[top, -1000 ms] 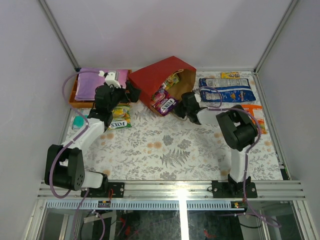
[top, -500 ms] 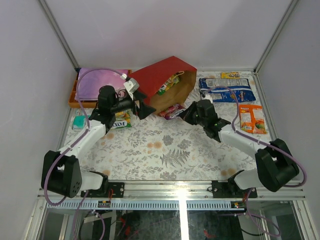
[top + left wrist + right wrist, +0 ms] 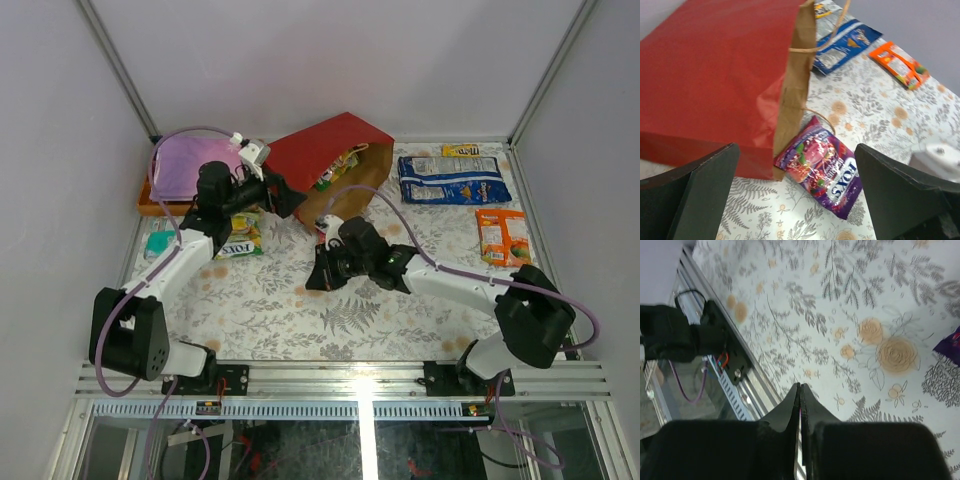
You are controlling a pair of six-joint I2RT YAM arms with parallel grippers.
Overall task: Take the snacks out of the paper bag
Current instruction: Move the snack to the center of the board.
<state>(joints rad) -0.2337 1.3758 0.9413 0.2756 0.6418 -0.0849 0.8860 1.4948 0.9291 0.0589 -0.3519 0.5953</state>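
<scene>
The red paper bag (image 3: 335, 148) (image 3: 715, 75) lies on its side, brown mouth facing right. A green-yellow packet (image 3: 340, 165) shows inside it. A purple Fox's packet (image 3: 822, 170) (image 3: 954, 344) lies flat on the cloth just outside the mouth. My left gripper (image 3: 285, 198) (image 3: 800, 200) is open, high beside the bag, and the purple packet lies ahead between its fingers, untouched. My right gripper (image 3: 312, 278) (image 3: 800, 386) is shut and empty over the middle of the table, pointing toward the near rail. In the top view its arm hides the purple packet.
Lying out on the table are a blue-white bag (image 3: 453, 180), an orange packet (image 3: 503, 235), a yellow bar (image 3: 460, 150), a green-yellow Fox's bag (image 3: 240, 238) and a teal packet (image 3: 157, 243). An orange tray (image 3: 148, 200) with a purple item stands at the back left.
My right arm has swung from the bag's mouth toward the near left, over the table's middle. The purple packet now lies outside the bag. My left gripper moved closer to the bag.
</scene>
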